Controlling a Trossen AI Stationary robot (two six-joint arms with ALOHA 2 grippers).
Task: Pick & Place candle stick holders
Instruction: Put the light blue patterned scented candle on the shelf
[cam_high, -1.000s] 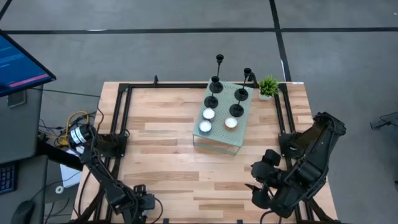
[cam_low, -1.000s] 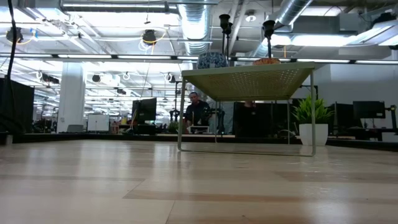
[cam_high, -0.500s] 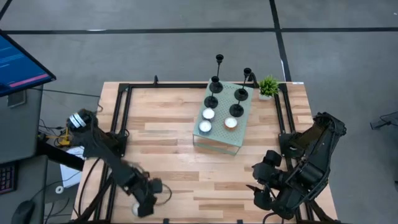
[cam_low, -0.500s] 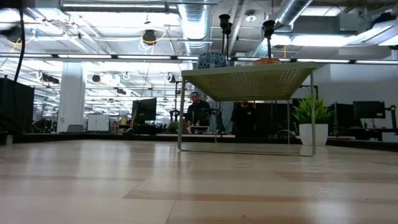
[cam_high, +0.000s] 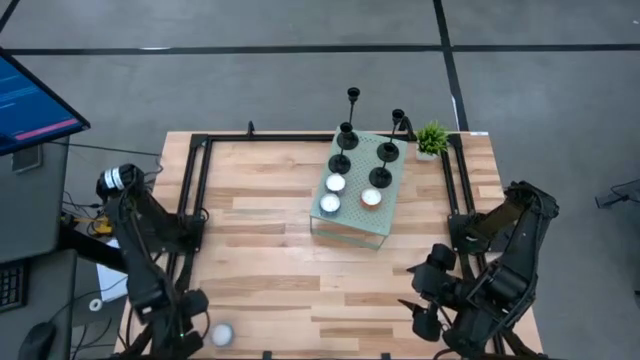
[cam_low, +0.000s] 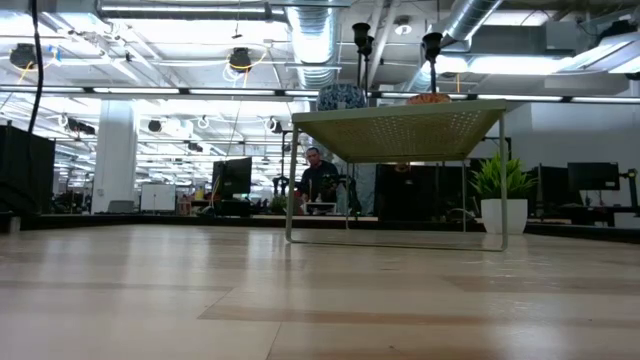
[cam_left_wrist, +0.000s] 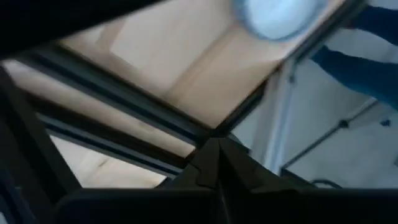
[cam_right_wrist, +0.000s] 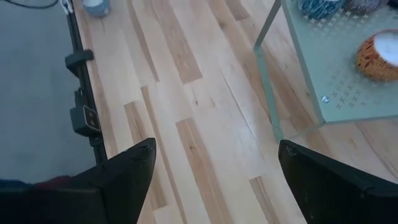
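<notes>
Four black metal candlestick holders stand on the pale green perforated stand, far ahead of the closed left hand and the open right hand.

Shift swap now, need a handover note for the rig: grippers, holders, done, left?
Left gripper: shut, empty, at the table's near left corner beside a loose white candle.
Right gripper: open, empty, over the near right of the table.
Holders: all four grouped at the far end of the green stand, with three candles on its near end.
Done: no holder picked.
Left: pick and place all four.
</notes>
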